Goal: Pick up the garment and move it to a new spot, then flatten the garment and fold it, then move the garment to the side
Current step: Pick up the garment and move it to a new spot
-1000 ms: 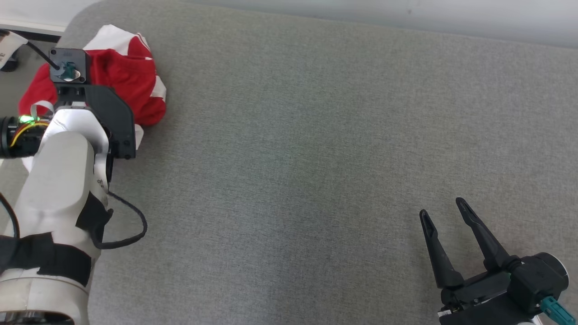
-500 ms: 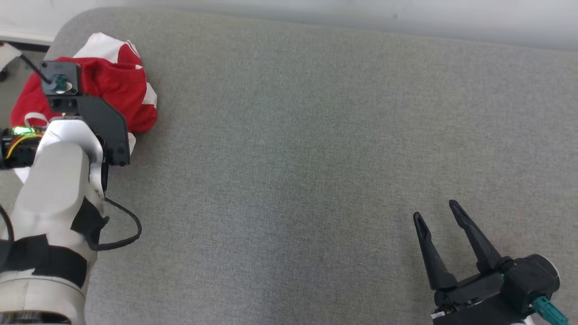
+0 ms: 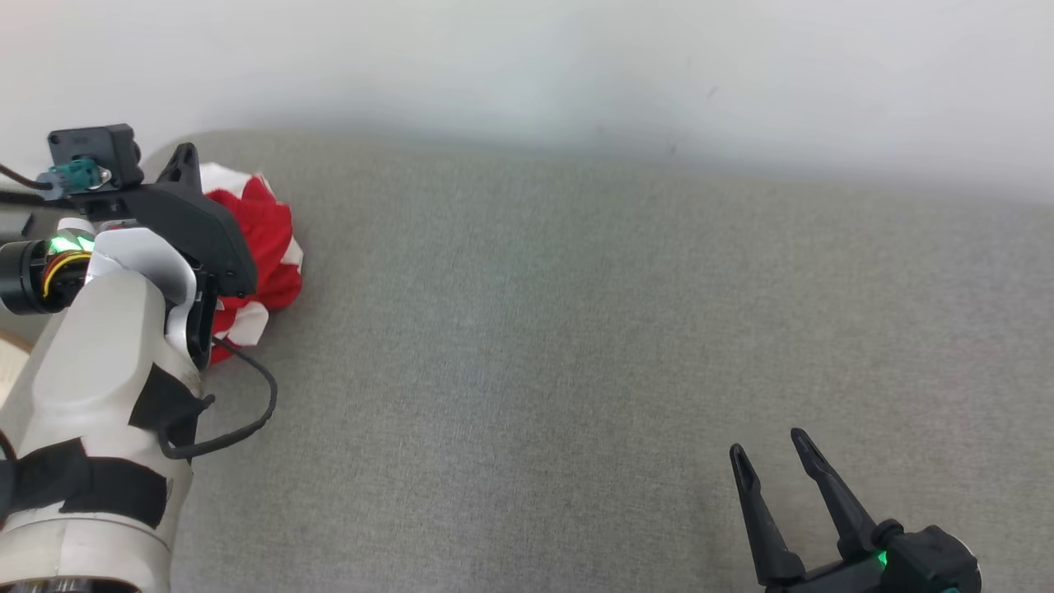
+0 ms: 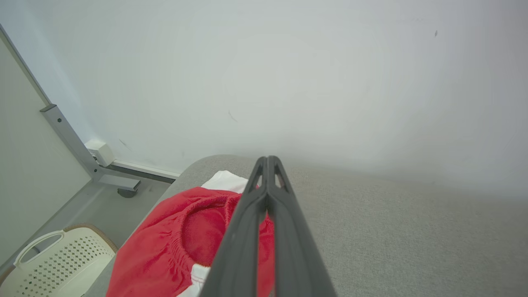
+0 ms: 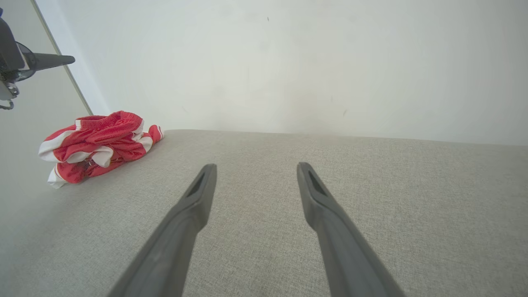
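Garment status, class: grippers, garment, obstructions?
Left gripper shut, empty, above garment. Right gripper open over table. Garment crumpled at table's far-left corner. Nothing in the way.

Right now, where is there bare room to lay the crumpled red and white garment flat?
The whole middle of the grey fabric surface is bare, from the crumpled red and white garment at the far left corner across to the open right gripper near the front. That corner is crowded, with the shut left gripper above the garment.

light: bright, even, diffuse | shadows: soft | wrist views: wide-angle distortion | wall hazy
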